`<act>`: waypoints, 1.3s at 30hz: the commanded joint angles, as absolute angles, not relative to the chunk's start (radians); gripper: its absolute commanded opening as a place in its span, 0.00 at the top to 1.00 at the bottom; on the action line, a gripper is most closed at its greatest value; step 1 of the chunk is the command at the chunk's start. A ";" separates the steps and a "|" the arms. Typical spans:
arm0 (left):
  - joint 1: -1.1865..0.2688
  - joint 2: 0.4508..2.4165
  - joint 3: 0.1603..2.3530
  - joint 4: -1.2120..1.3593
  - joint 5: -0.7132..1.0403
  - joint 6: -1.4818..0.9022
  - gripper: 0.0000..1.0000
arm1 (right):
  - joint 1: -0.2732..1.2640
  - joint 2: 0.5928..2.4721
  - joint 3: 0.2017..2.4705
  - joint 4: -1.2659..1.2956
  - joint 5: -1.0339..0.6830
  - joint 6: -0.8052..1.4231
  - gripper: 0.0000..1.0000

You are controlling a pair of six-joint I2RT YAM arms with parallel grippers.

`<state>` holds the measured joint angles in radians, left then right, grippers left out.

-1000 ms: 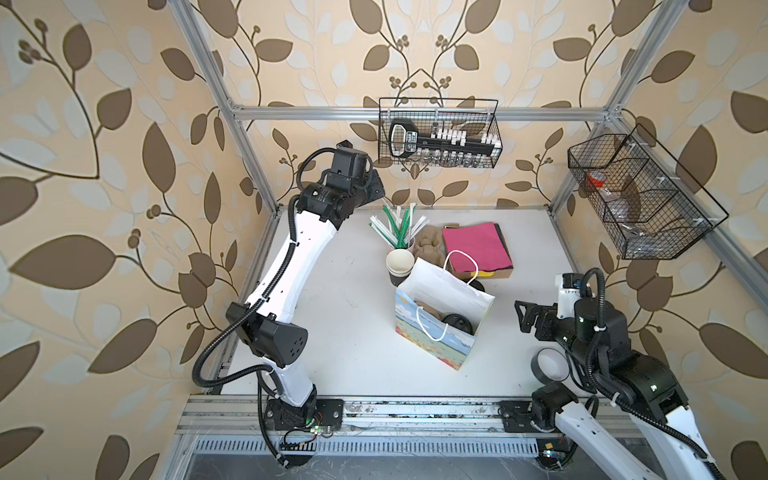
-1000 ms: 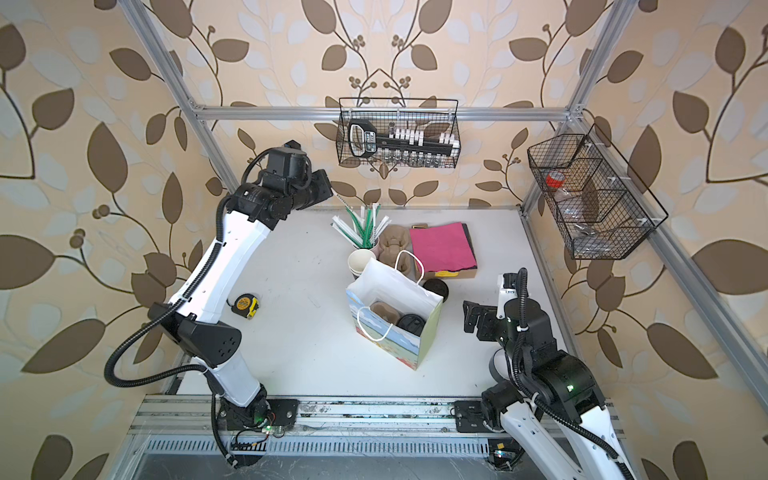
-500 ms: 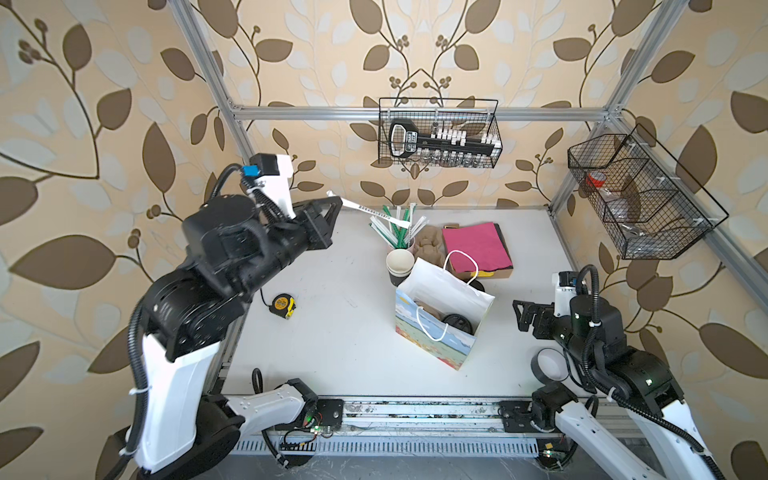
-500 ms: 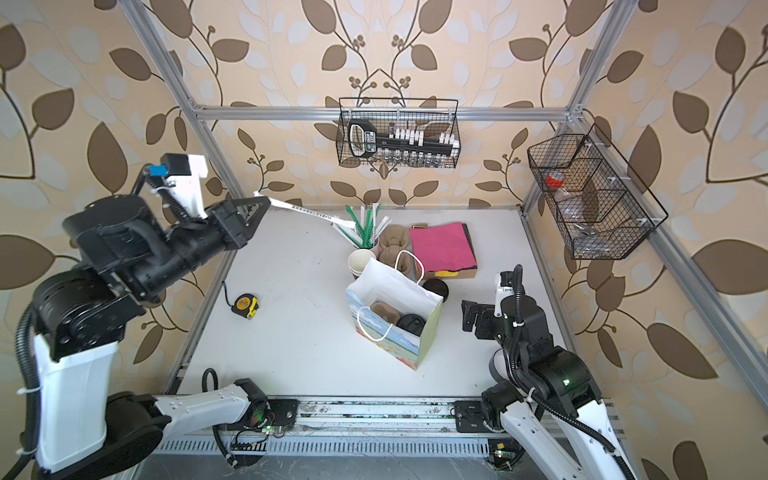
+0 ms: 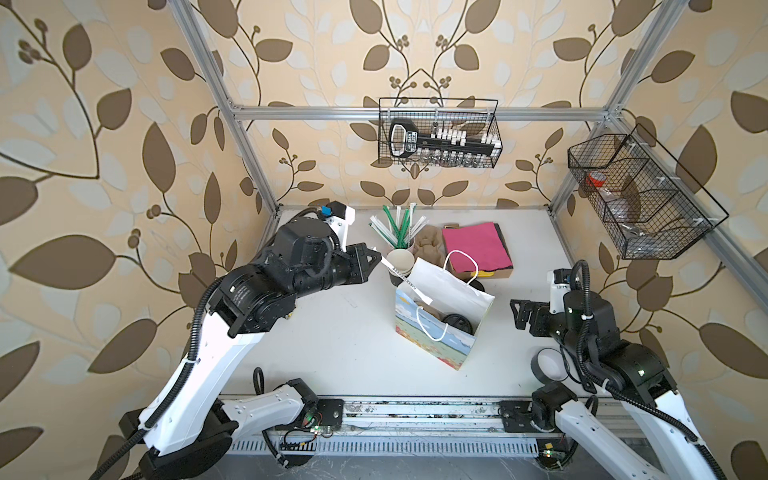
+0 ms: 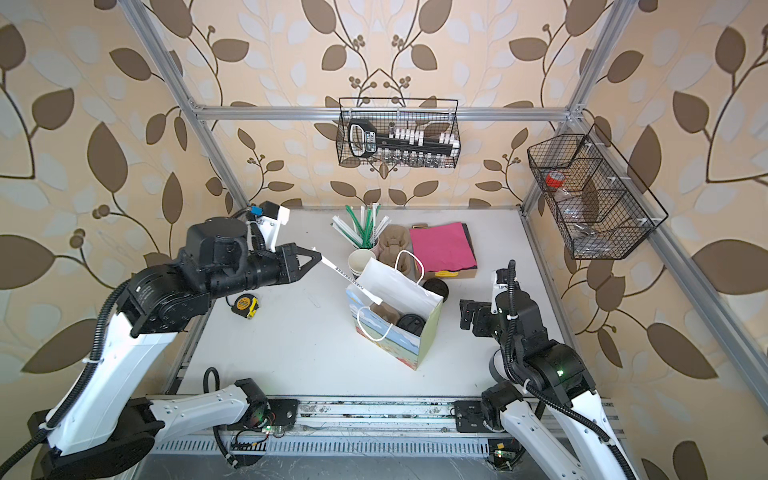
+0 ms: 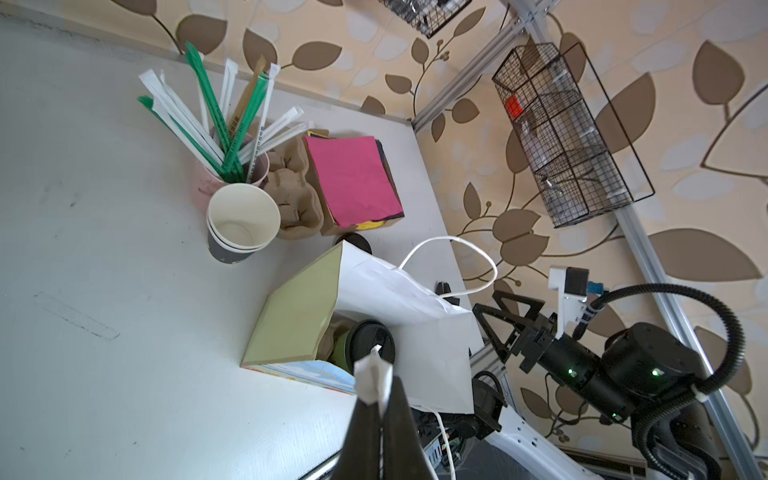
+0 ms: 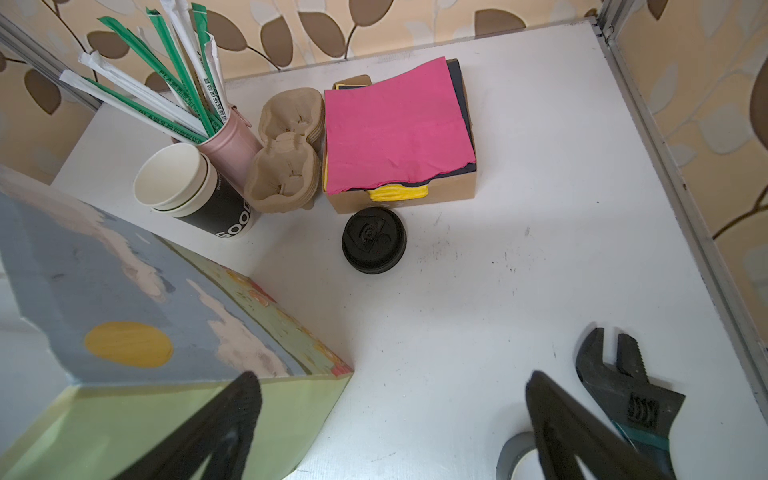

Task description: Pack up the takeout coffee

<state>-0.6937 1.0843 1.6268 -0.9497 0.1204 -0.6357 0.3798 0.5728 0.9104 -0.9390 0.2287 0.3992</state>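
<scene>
Now | left fingers (image 7: 361, 440) pinch wrapped straw (image 7: 373, 376) | right fingers (image 8: 226, 419) spread | stacked cups (image 8: 224, 212) read "GOOD"

The takeout coffee (image 7: 370, 340), green, black-lidded, sits inside the bag (image 7: 291, 307).

The black stacked cup (image 8: 226, 208) reads "GOOD".

Lab test cell: aluminium framing (image 5: 415, 111) is clad in leaf-print wallpaper (image 5: 124, 124). Wire baskets (image 5: 436, 160) are hung on it above a white table (image 5: 340, 345).
</scene>
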 commanded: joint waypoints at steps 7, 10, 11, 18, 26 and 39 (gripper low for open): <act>-0.837 1.157 1.572 -0.846 -0.016 -0.609 1.00 | 0.385 0.639 0.916 -0.947 0.236 0.397 0.00; -0.839 1.197 1.550 -0.825 -0.013 -0.588 1.00 | 0.382 0.698 0.951 -0.973 0.239 0.407 0.00; -0.839 1.211 1.541 -0.817 -0.002 -0.581 0.98 | 0.380 0.720 0.961 -0.981 0.241 0.411 0.00; -0.850 1.270 1.526 -0.805 -0.004 -0.547 0.87 | 0.374 0.864 1.047 -0.998 0.271 0.455 0.00; -0.850 1.246 1.607 -0.811 -0.018 -0.454 0.40 | 0.287 1.043 1.152 -0.938 0.145 0.467 0.00; -0.850 1.026 1.494 -0.790 -0.396 -0.301 0.01 | 0.232 1.495 1.348 -0.840 0.200 0.518 0.03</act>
<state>-0.8394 1.0966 1.5433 -0.8181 -0.2241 -0.3553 0.2489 1.4273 1.3048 -0.8837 0.1871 0.4938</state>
